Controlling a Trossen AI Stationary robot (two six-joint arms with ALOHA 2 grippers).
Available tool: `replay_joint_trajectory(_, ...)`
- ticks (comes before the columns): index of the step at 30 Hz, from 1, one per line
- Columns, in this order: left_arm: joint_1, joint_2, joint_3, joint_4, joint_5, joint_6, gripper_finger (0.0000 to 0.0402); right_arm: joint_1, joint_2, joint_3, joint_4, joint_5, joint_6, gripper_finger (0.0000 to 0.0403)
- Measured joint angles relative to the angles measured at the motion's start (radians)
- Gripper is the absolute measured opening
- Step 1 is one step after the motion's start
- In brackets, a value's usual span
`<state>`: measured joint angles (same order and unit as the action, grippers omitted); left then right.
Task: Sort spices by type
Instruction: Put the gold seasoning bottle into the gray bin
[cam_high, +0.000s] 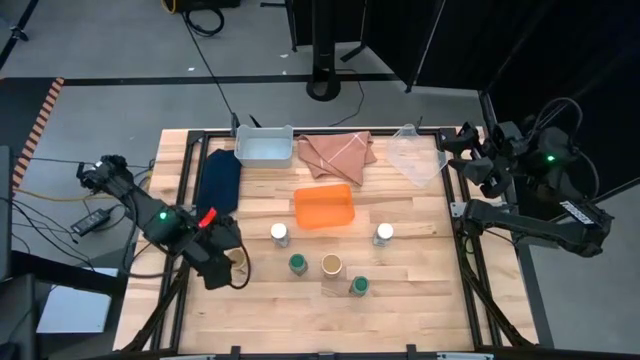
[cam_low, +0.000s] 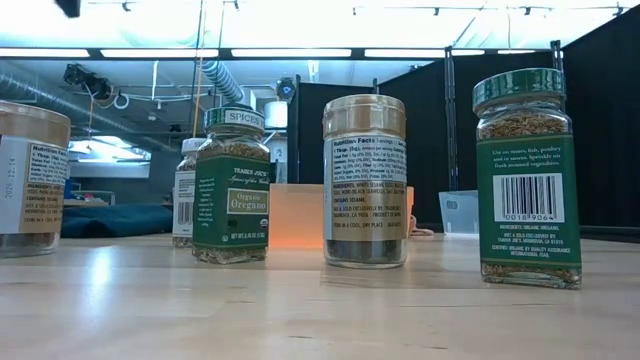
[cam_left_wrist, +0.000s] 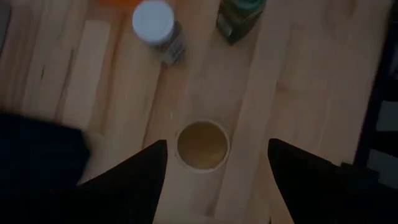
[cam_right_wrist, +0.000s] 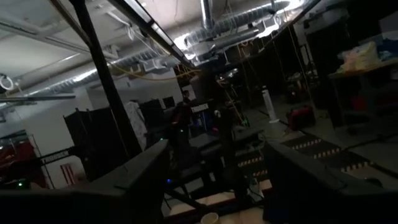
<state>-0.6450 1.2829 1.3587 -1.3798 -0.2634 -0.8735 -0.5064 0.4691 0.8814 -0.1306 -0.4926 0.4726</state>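
Hanging open, the left claw (cam_left_wrist: 216, 146), at the near-left of the counter (cam_high: 420, 300), one dark finger (cam_left_wrist: 134, 180) showing on each side of a tan-capped jar (cam_left_wrist: 201, 145) and touching neither cap nor glass. Looking straight down on that round cap from above, the jar standing upright on the wood.

Judging the handling: likely being light, rigid glass under a hard cap, smooth and round, so probably slipping or rolling in a pinch taken off-centre, and likely chipping in a fall. Taking hold best across the widest part of the body just under the cap, fingers squarely opposite each other; gripping the cap alone probably risking a tilt.

Standing further out, just right of it: a green-capped jar (cam_high: 297, 263), then the second tan-capped jar (cam_high: 332, 265), then another green-capped jar (cam_high: 359, 285) nearest the front edge. Sitting farther back, well apart from each other, two white-capped jars (cam_high: 280, 234), one on each side, with the orange tray (cam_high: 324, 206) between and behind them.

Waiting at the far-right edge of the counter, the right claw (cam_high: 468, 150), fingers spread apart and holding nothing, facing out into the room.
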Motion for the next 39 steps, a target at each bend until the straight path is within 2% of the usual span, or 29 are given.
replay_joint_trajectory(5,-0.034,0.000,-0.079,0.012,0.004,-0.050,0.0284,0.000,0.006,0.000,-0.004,0.000,-0.002,0.0268)
replay_joint_trajectory(15,-0.040,0.000,-0.233,0.160,0.006,-0.024,0.0284,0.000,0.016,0.000,-0.004,0.000,0.001,0.0268)
replay_joint_trajectory(22,-0.042,0.000,-0.333,0.207,0.011,-0.023,0.0284,0.000,0.018,0.000,-0.004,0.000,-0.002,0.0268)
replay_joint_trajectory(29,-0.043,0.000,-0.356,0.276,0.035,-0.021,0.0284,0.000,0.018,0.000,-0.005,0.001,-0.004,0.0268)
replay_joint_trajectory(39,-0.043,0.000,-0.356,0.277,0.020,-0.022,0.0284,0.000,0.018,0.000,-0.009,0.001,-0.005,0.0268)
